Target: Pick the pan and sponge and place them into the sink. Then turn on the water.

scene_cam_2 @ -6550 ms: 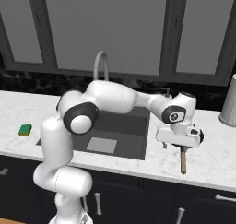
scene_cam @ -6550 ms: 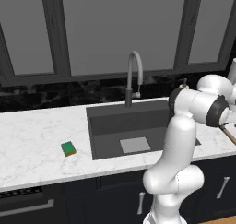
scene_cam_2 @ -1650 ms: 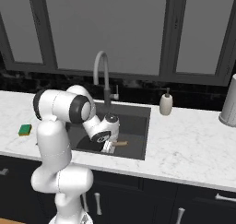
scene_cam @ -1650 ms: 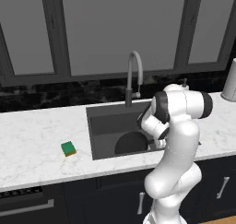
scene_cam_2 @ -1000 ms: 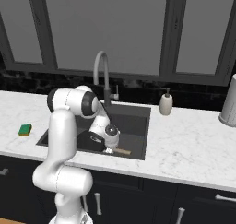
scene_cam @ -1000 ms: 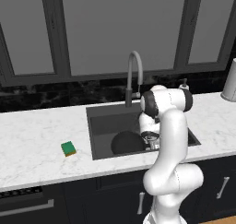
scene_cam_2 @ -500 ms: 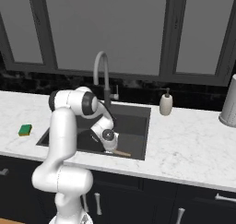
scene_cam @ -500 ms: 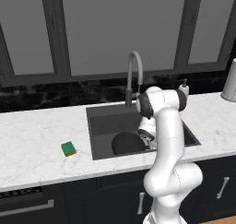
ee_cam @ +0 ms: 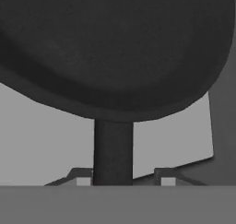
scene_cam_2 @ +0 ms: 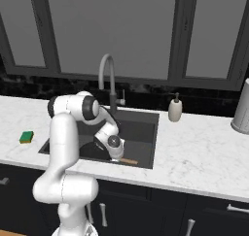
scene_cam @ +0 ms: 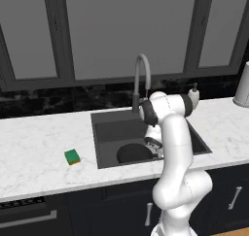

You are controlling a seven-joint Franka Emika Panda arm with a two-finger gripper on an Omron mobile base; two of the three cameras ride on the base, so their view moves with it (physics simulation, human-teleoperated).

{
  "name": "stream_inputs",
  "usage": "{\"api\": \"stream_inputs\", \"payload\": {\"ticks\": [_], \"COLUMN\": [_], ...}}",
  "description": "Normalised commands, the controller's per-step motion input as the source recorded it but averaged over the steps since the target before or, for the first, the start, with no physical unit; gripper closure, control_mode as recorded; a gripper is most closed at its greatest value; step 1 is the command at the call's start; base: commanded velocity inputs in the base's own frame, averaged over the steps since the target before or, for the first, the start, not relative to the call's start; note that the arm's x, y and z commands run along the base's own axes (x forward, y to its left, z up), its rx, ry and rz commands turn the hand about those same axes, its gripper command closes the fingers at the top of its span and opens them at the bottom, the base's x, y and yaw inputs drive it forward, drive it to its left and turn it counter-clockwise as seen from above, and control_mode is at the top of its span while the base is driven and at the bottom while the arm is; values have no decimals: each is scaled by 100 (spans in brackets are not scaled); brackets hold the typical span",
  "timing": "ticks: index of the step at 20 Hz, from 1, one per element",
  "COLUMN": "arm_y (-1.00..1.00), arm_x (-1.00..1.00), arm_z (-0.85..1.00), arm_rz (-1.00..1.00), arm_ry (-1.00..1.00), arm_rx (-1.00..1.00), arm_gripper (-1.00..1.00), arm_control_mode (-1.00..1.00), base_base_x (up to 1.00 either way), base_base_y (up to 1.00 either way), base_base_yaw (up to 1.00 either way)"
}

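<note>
I see the arm bent down into the sink (scene_cam: 104, 133), which is cut into the middle of the white marble surface (scene_cam: 34, 147), under the tall arched faucet (scene_cam: 141, 79). The gripper (ee_cam: 123, 176) is low inside the basin, at its front side, and in the hand view the two fingertips (ee_cam: 81, 176) stand on both sides of the dark neck of the pan's handle, the left one right against it, the right one with a small gap to it (so I judge the gripper as partly open and not clamping anything). The pan (scene_cam: 133, 153) lies flat on the floor of the sink near the front wall; in the hand view its round black body (ee_cam: 110, 48) takes the upper part of the picture, with the lighter grey patch of the sink floor under it. From the right base view I see the light-brown wooden handle (scene_cam_2: 129, 161) pointing toward the front right corner of the sink, just beside the gripper (scene_cam_2: 116, 155). The sponge (scene_cam: 72, 156) with the green top is on the surface to the left of the sink, well apart from the basin and closer to the front edge. A soap dispenser (scene_cam_2: 175, 109) stands on the surface near the back right corner of the sink, and a grey cylinder (scene_cam_2: 241, 109) stands at the far right edge. I see no stream at the tip of the faucet.
</note>
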Motion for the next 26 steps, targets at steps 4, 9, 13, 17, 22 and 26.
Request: {"api": "stream_inputs", "payload": {"ticks": [4, 9, 13, 17, 22, 26], "arm_y": [-36, -36, -36, -20, -20, -25], "arm_x": [18, 6, 1, 2, 0, 0], "arm_z": [54, 83, 94, 100, 100, 94], "arm_rz": [5, 5, 5, 5, 1, 0], "arm_ry": [12, 14, 14, 19, 25, 31], "arm_rx": [4, 10, 12, 12, 5, 1], "arm_gripper": [-100, -100, -100, -100, -100, -100], "arm_control_mode": [-100, -100, -100, -100, -100, -100], "base_base_x": [0, 0, 0, 0, 0, 0], "base_base_y": [0, 0, 0, 0, 0, 0], "base_base_yaw": [0, 0, 0, 0, 0, 0]}}
